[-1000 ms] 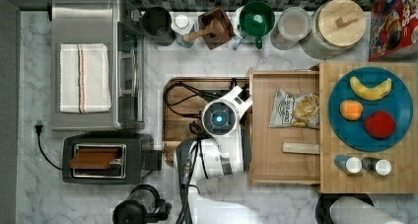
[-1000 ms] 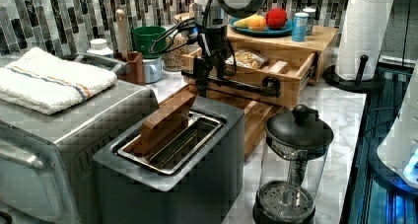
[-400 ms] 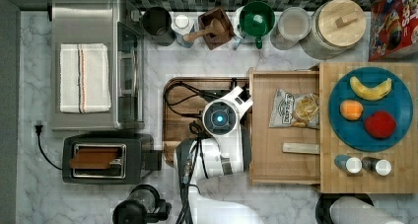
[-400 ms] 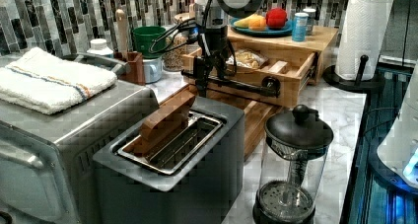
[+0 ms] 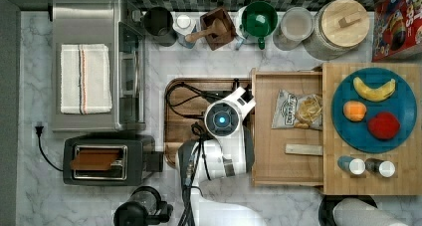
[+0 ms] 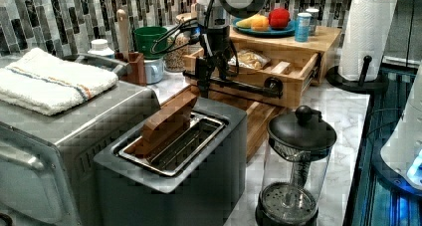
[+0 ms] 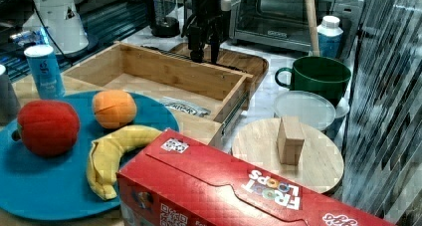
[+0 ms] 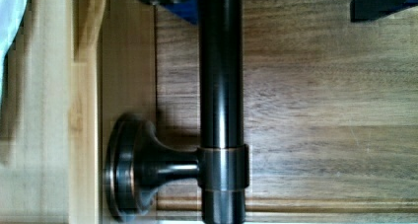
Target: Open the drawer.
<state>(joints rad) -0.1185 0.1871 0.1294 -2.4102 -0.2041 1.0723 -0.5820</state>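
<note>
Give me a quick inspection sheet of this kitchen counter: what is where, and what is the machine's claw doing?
Surface: white marble counter, crowded.
Job's things: light-wood drawer stands pulled out over the dark brown wooden tray; a crinkly snack bag and a small wood block lie inside.
Clutter: silver toaster oven, black toaster, green mug, blue plate of toy fruit.
Grippers: black gripper at the long black bar handle, fingers straddling it with a gap.
Cables: black cables loop over the tray.
Surroundings: striped tile backsplash.
</note>
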